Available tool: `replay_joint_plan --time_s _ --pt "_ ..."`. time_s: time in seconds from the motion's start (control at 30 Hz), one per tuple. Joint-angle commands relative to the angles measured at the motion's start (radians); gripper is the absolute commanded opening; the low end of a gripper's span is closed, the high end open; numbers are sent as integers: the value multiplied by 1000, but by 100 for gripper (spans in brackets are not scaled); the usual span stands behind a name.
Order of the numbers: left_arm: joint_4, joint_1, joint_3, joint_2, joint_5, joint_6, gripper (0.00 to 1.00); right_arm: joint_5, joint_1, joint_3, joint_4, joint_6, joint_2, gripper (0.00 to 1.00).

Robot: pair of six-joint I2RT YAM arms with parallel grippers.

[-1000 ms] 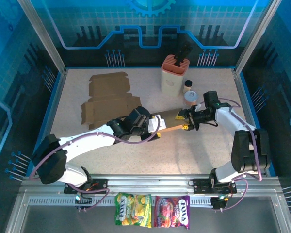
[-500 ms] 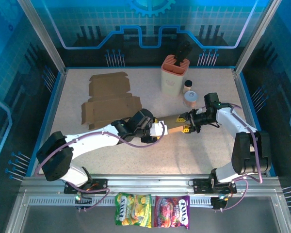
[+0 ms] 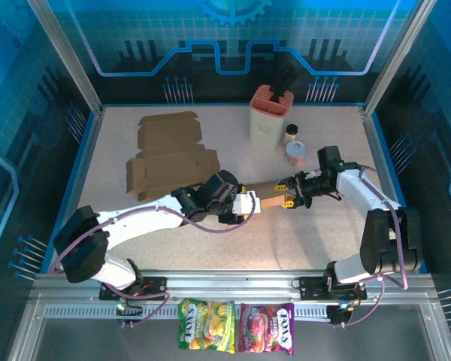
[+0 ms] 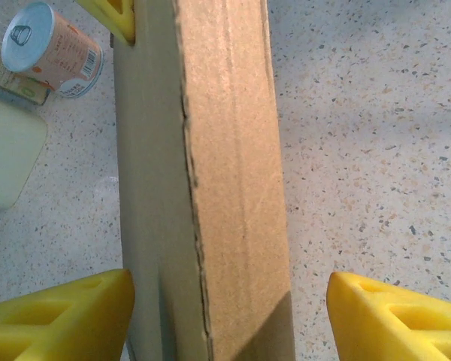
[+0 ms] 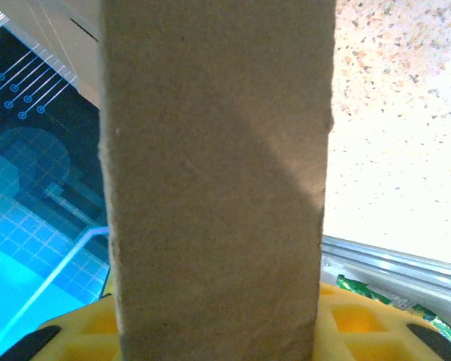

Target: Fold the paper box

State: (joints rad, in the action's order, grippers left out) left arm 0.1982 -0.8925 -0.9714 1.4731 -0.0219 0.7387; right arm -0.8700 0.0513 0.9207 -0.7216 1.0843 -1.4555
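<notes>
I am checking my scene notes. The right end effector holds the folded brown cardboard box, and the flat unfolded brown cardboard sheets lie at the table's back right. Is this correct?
Not quite: the flat unfolded brown cardboard sheets lie at the back left of the table, as the top external view shows. The right end effector does hold the folded brown cardboard box.
</notes>
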Motion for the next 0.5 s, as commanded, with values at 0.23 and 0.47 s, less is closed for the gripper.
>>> replay_joint_plan --time_s 0.23,0.47 --pt "12 -5 9 28 -44 1 77 -50 -4 -12 0 51 44 39" --pt "-17 -6 -10 64 -119 -14 64 -61 5 -36 42 93 58 39"
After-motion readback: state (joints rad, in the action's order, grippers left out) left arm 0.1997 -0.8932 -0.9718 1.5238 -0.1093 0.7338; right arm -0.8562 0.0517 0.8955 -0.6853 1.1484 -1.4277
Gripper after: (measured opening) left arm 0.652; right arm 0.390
